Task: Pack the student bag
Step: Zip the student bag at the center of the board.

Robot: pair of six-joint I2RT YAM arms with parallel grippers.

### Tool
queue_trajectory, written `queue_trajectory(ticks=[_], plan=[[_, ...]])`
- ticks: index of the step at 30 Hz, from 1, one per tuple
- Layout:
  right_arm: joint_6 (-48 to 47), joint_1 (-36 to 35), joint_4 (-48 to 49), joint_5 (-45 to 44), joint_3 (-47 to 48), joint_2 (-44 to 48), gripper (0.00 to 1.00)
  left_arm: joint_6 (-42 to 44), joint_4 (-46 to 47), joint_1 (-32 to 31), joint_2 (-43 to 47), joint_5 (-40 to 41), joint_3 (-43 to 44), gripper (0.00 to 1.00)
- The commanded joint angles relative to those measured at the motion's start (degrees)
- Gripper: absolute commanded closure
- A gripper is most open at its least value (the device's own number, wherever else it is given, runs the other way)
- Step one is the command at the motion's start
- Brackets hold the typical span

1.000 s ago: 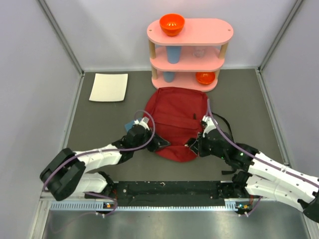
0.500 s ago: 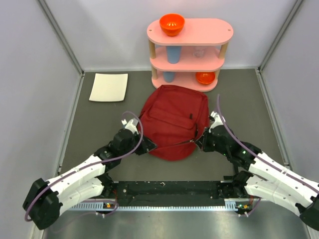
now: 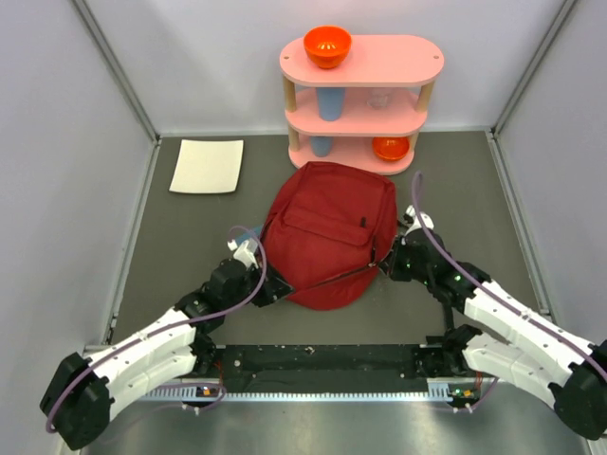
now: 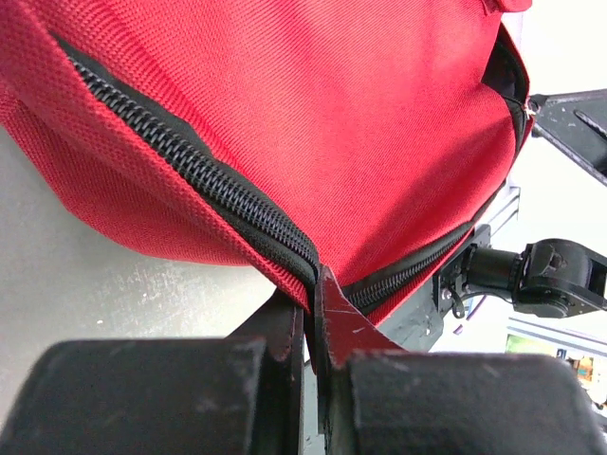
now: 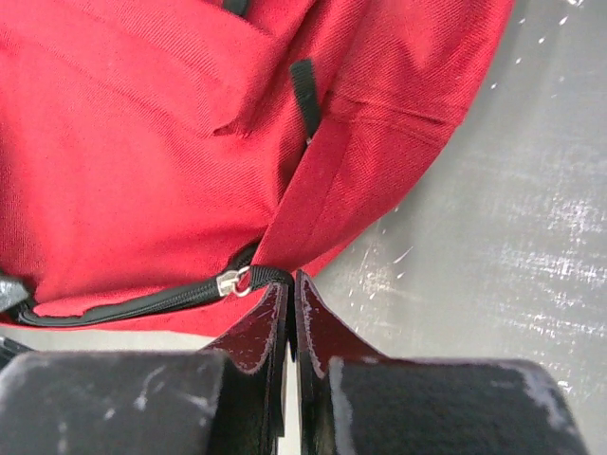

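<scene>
The student bag (image 3: 327,232), a dark-red backpack, lies flat in the middle of the table, with its black zipper (image 3: 332,277) running across its near part. My left gripper (image 3: 272,286) is at the bag's near-left edge. In the left wrist view it (image 4: 311,284) is shut on the red fabric edge beside the zipper (image 4: 209,185). My right gripper (image 3: 387,262) is at the bag's right side. In the right wrist view it (image 5: 289,282) is shut on the black pull strap next to the metal zipper slider (image 5: 232,282).
A pink three-tier shelf (image 3: 360,104) stands behind the bag, with an orange bowl (image 3: 327,45) on top, blue cups and another orange bowl (image 3: 390,148) below. A white sheet (image 3: 207,166) lies at the back left. Grey walls close in both sides.
Both grippers have moved apart along the bag's near edge, the left one nearer and leftward, the right one rightward and farther. The bag has spread out slightly leftward.
</scene>
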State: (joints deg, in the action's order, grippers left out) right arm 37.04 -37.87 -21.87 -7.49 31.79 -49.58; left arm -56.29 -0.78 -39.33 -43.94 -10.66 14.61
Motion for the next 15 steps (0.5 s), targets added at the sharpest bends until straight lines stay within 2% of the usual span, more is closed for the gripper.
queue_trajectory(ticks=[1, 9, 14, 15], plan=[[-2.93, 6.57, 3.76, -3.33, 0.46, -1.65, 1.00, -0.48, -2.13, 0.40, 2.54, -2.53, -4.41, 1.00], [-5.39, 14.04, 7.63, -1.66, 2.48, -7.45, 1.00, -1.71, -2.12, 0.31, 5.45, -3.40, -7.40, 1.00], [-6.80, 16.16, 7.72, 3.52, 3.28, -7.03, 1.00, -0.84, -1.86, 0.31, 5.71, -4.02, -7.49, 1.00], [-7.50, 16.25, 8.67, 5.53, 3.02, -6.76, 1.00, -0.40, 0.23, 0.31, 5.36, -4.72, -7.41, 0.96]])
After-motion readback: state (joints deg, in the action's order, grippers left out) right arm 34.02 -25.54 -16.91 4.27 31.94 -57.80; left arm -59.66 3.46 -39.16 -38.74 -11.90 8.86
